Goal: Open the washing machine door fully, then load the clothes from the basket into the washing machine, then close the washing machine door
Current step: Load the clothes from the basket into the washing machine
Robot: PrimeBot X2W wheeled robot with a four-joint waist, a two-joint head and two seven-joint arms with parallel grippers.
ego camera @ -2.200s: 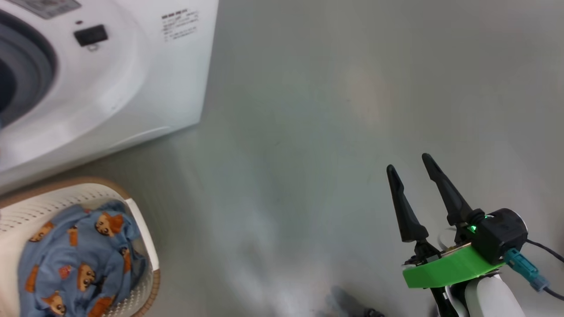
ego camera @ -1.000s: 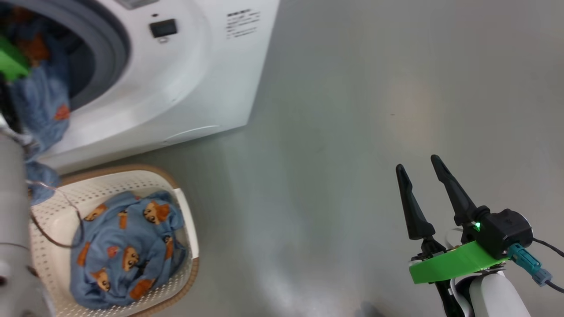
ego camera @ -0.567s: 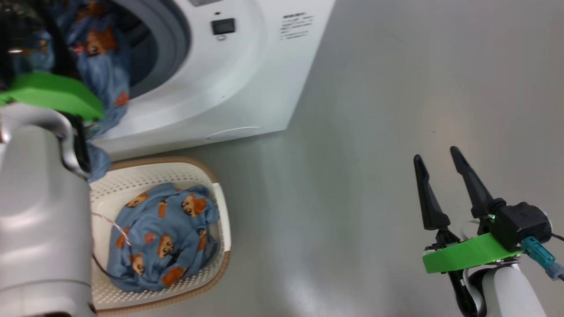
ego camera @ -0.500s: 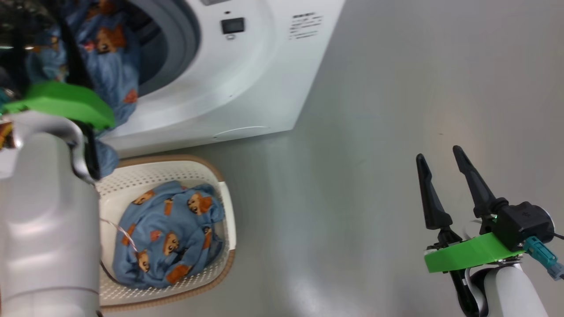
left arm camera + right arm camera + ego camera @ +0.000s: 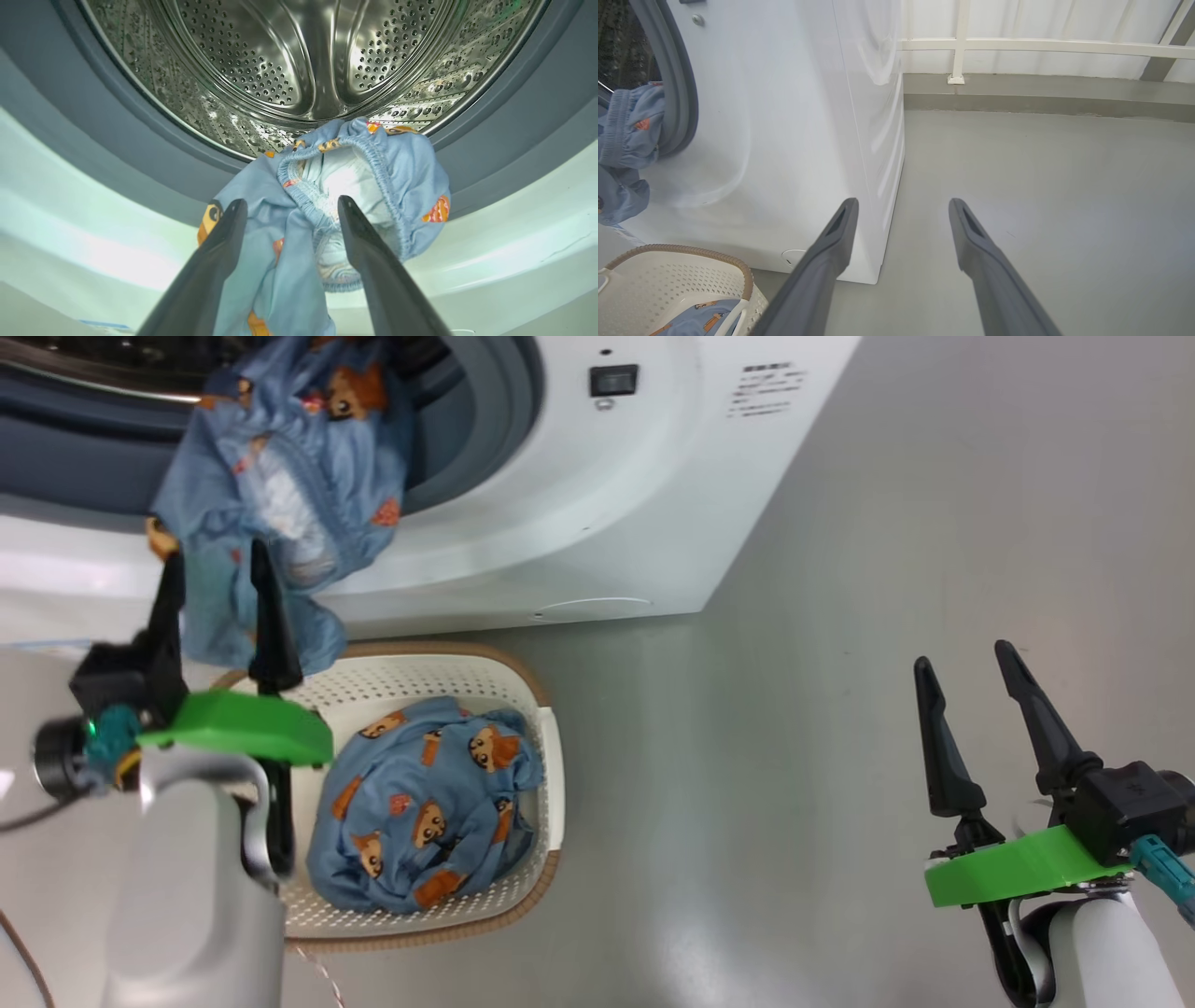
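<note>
Clothes (image 5: 280, 476): one blue bear-print piece hangs half out of the washing machine (image 5: 597, 504). Its top end sits at the drum (image 5: 289, 56) lip, the rest is draped over the grey gasket (image 5: 117, 140) & white front, lower end just above the basket (image 5: 553, 756) rim. 2nd piece (image 5: 429, 803) is bunched inside the basket, which sits on the floor (image 5: 840, 616) just in front of the machine. Left fingers (image 5: 271, 635) are spread wide, pointing at the hanging piece; cloth shows btwn them in wrist view, not pinched, can't tell if touching. Right fingers (image 5: 943, 747) are also wide open w/ nothing held, over the floor, well apart from machine & basket.
</note>
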